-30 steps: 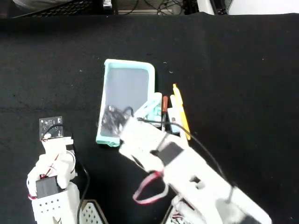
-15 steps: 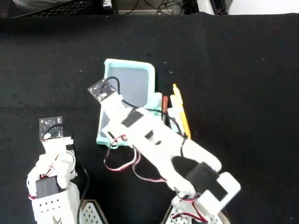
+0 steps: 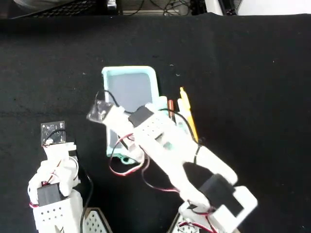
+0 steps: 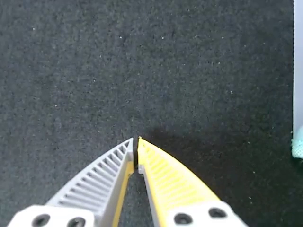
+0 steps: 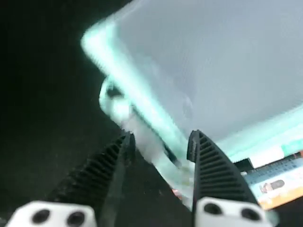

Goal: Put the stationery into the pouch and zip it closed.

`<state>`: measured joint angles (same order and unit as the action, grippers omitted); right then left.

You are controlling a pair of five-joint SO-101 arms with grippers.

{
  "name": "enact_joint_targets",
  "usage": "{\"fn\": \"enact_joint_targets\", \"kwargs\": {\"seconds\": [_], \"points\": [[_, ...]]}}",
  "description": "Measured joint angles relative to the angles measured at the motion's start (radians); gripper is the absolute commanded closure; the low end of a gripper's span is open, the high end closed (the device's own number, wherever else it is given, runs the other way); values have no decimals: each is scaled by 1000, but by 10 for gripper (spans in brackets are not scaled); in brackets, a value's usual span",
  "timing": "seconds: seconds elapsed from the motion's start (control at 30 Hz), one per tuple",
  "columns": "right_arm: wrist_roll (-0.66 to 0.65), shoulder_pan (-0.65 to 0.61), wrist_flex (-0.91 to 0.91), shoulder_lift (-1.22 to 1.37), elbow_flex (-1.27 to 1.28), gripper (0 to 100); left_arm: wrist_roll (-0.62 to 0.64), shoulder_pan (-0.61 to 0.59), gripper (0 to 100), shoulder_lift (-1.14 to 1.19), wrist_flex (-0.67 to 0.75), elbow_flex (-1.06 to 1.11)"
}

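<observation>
1. The pouch (image 3: 127,87) lies flat mid-desk, teal rim up, its near end tucked under the right arm (image 3: 165,141). I cannot tell whether its mouth is open
2. The stationery is not in yet. A yellow pen (image 3: 187,112) and a reddish-brown pen (image 3: 171,108) lie side by side just beside the pouch's edge, partly under that same arm
3. The right tool (image 5: 161,137) sits over the pouch's rim, jaws apart at a middling gap with the teal edge between them. I cannot tell whether they actually press it
4. The left tool (image 4: 136,141) is pinched together, tips touching and holding nothing, over bare black desk (image 3: 252,73). The left arm (image 3: 52,189) is parked at the near corner, well apart from the pouch
5. First danger: nothing pins the pouch down. It looks soft and light, so a tug on the rim may drag the whole thing across the desk instead of opening it
6. Second danger: the right arm lies right across the pens, and a careless swing could roll them away or wedge them under the pouch
7. Third danger: the rim looks slick. A shallow bite could slip off, or catch fabric rather than the zip pull and jam the zip
8. Last one: if the zip is run before both pens are inside, they are left out on the desk
</observation>
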<state>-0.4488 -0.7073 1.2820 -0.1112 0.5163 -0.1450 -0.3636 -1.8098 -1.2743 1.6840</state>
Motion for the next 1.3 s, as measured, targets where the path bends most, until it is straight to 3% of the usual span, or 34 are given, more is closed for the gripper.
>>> {"fn": "enact_joint_targets", "kwargs": {"seconds": [0.17,0.27,0.4,0.53,0.7,0.93,1.03,1.3], "points": [[-95,-12,38,-150,78,804,0,0,963,0,0,0],[-158,-101,37,-244,180,804,0,0,963,0,0,0],[-204,-201,-91,-305,345,804,0,0,963,0,0,0],[-204,-207,-241,-308,431,803,0,0,963,0,0,0],[-216,-207,-295,-241,431,804,0,0,963,0,0,0],[-216,-199,-307,-14,327,828,0,0,963,0,0,0],[-212,-196,-302,64,269,995,0,0,963,0,0,0],[-41,-61,-301,71,204,986,0,-9,963,0,0,0]]}}
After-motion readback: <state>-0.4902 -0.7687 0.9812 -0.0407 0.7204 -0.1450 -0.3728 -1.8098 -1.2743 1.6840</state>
